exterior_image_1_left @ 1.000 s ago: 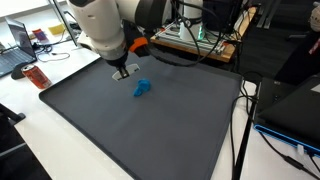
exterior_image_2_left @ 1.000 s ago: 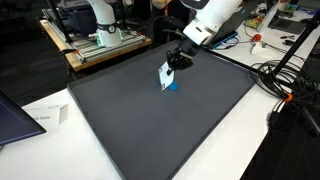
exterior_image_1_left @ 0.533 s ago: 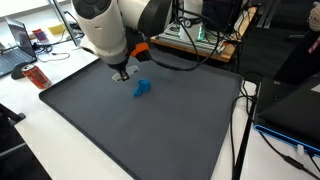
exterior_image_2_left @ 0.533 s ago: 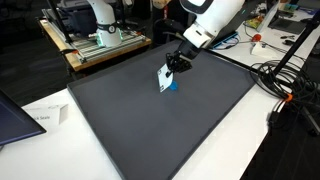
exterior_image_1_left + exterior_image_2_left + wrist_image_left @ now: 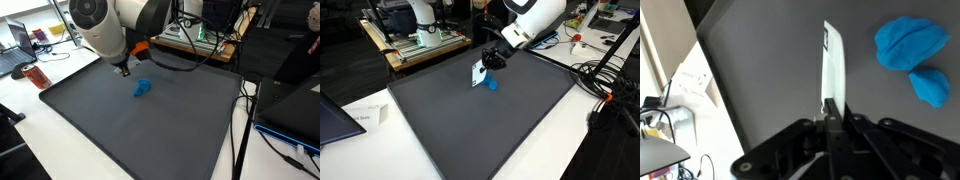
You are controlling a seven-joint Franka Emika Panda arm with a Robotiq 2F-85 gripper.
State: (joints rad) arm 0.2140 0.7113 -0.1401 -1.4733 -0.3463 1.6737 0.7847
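- Grey mat (image 5: 150,130) covers most of the table (image 5: 40,135). One blue lump (image 5: 142,89) sits on it and serves as the reference point below.
- The gripper (image 5: 490,62) hangs just beside the blue lump (image 5: 492,85), offset to one side rather than over it.
- The claw is pinched tight on a white card (image 5: 478,75), which is thin, flat and looks stiff.
- In the wrist view the card (image 5: 832,65) is edge-on, sticking straight out from the gripper (image 5: 833,108), which clamps only its near end.
- In the same view the blue lump (image 5: 912,45) lies clear of the card, with a strip of bare mat between them. It could be two blue pieces or one folded piece; I can't tell.
- The card's free end points down toward the mat close to the lump. I can't tell whether it touches the mat.
- Step, my read: the card is secured and held next to the lump, with nothing set down yet.
- Next move calls for a firm pinch, since a thin card gripped at one end can pivot. The low edge should also stay off the mat so it doesn't bend or slip, and it needs clearance so it doesn't knock the lump.
- Pose: the arm (image 5: 105,25) comes in from the mat's far edge beyond the lump, with a big white link overhead and the wrist bent down. In an exterior view the forearm (image 5: 525,22) slants down to the gripper, with the tool tilted rather than plumb.
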